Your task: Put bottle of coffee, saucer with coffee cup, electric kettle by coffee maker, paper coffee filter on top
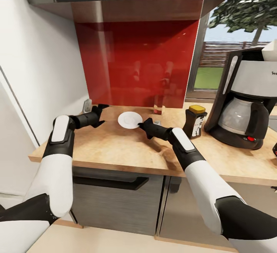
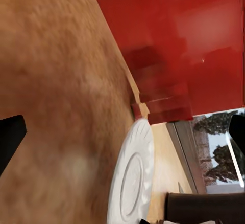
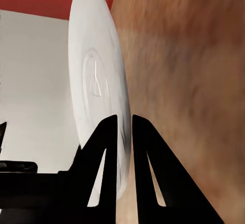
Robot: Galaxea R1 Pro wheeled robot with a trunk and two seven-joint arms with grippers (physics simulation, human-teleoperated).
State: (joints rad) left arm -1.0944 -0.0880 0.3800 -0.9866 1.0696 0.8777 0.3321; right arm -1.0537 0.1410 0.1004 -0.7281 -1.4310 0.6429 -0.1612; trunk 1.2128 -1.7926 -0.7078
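Head view, centre of the frame: the white saucer (image 1: 130,120) lies on the wooden table (image 1: 115,149) in front of the red wall panel (image 1: 134,64), with the right pincer (image 1: 141,124) at its near-right rim. In the right wrist view the two dark fingers (image 3: 108,152) stand close together with the saucer's edge (image 3: 97,91) running between them — nearly shut on the rim, so it looks like a thin edge grip, though whether the pads truly press the plate I cannot tell. Such a hold suits a flat dish that offers nothing else to take hold of.

To the right of the frame stand the coffee bottle (image 1: 195,121) and, beside it, the coffee maker (image 1: 246,99), already together on the table; the saucer sits well left of them, so it probably needs carrying toward the machine.

The left pincer (image 1: 100,114) hovers over the table at the left, near the wall, apart from the saucer. Its wrist view shows dark finger tips (image 2: 10,139) far out at opposite edges of the picture — wide open, holding nothing — with the saucer (image 2: 131,180) ahead of it, perhaps waiting to steady the dish.
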